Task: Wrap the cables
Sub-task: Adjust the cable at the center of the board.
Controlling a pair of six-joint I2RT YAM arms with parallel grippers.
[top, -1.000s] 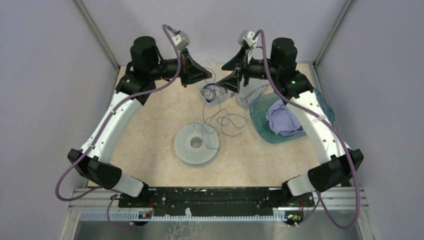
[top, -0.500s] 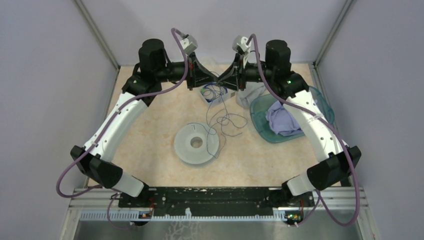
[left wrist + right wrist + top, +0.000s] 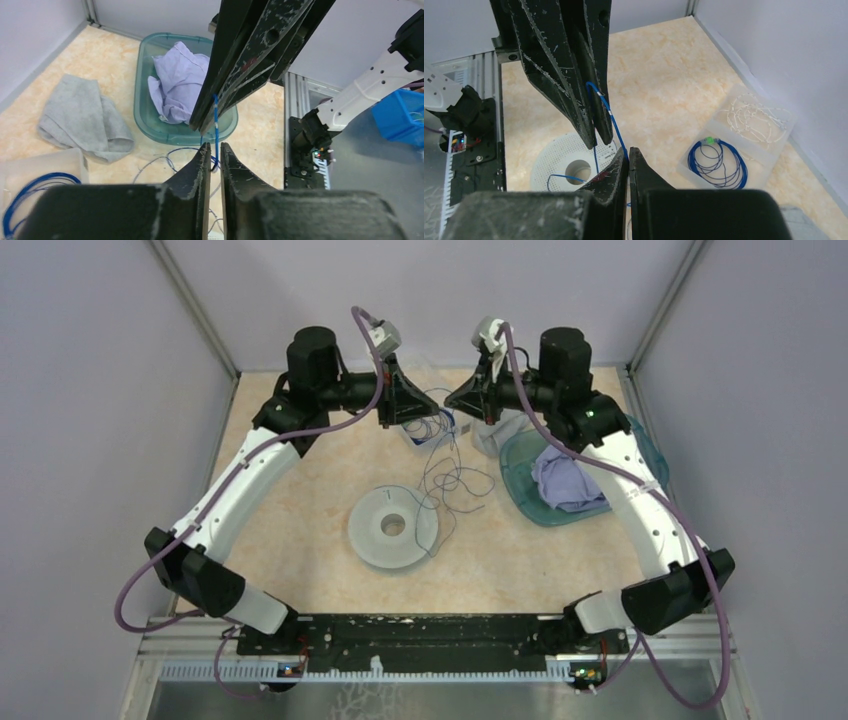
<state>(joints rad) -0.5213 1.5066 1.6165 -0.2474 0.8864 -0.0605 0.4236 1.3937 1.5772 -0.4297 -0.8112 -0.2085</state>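
Cable [image 3: 610, 114] lies in loose loops at one o'clock from the spool [image 3: 370, 535]; one strand climbs to both grippers at twelve o'clock. Right gripper [image 3: 628, 152] is clamped on it; left gripper [image 3: 215, 147] shows a narrow slit, grip unclear. This looks like a handover; the next move needs the strand drawn away by the right gripper.

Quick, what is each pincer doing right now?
The left pincer is a crack apart, with the cable between its tips; grip cannot be told.
The right pincer is closed on the cable.
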